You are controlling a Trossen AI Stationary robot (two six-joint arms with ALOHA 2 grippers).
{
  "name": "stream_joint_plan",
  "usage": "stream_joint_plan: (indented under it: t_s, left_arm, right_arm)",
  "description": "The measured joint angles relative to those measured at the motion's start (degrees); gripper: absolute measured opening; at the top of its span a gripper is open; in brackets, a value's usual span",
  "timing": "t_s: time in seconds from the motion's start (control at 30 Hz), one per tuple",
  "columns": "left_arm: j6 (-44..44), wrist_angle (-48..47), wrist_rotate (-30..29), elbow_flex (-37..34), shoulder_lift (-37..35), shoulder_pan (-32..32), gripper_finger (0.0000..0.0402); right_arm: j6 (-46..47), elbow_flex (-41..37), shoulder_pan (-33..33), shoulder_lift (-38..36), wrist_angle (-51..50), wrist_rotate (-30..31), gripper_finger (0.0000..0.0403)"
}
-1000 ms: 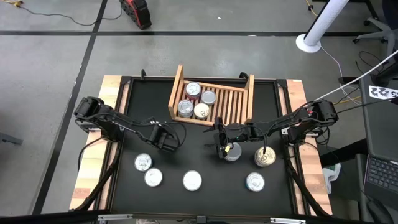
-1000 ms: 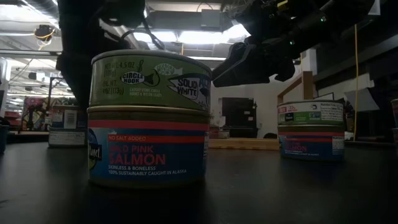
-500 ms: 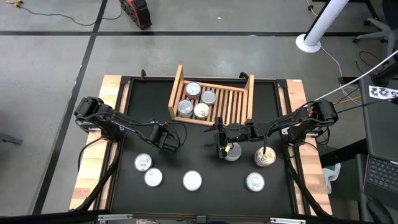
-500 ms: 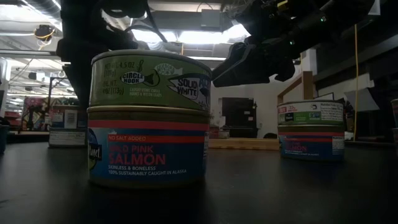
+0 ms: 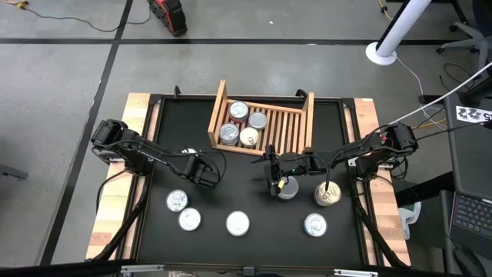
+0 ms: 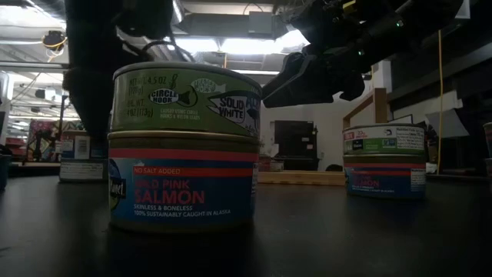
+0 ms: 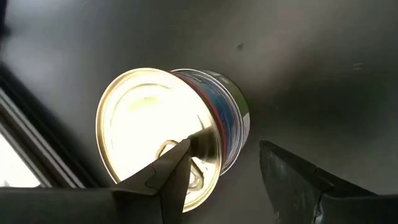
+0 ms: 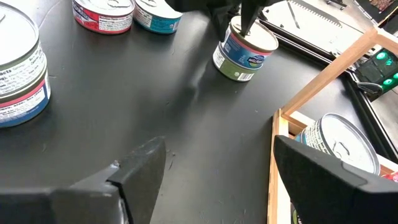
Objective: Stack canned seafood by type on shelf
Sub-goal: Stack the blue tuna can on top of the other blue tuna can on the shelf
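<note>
High view: four tins (image 5: 241,125) sit in the wooden shelf (image 5: 307,123); the left gripper (image 5: 201,171), jaws apart, hovers above a table tin (image 7: 168,146). Right gripper (image 5: 278,175), jaws apart and empty. Low view shows labels: green Solid White tin (image 6: 184,100) atop Pink Salmon tin (image 6: 181,185).

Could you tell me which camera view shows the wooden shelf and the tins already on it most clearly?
The high view: the wooden shelf shows whole from above, with four tins grouped at one end. The right wrist view catches only a corner board and one tin; the low view shows a distant sliver; the left wrist view misses it.
</note>
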Motion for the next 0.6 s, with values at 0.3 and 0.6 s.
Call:
stream_joint_plan:
  t_s: [0.3,0.6]
  left_arm:
    - [2.28,-0.32,-1.28,-0.89,0.01,0.0,0.0157]
    - [2.53,-0.22,-3.14,-0.72,-0.07,-0.02,0.0029]
  right_arm:
    - [0.01,0.0,0.0,0.0,0.0,-0.01,0.0296]
    - [0.07,0.0,0.0,-0.02,0.0,-0.01,0.0296]
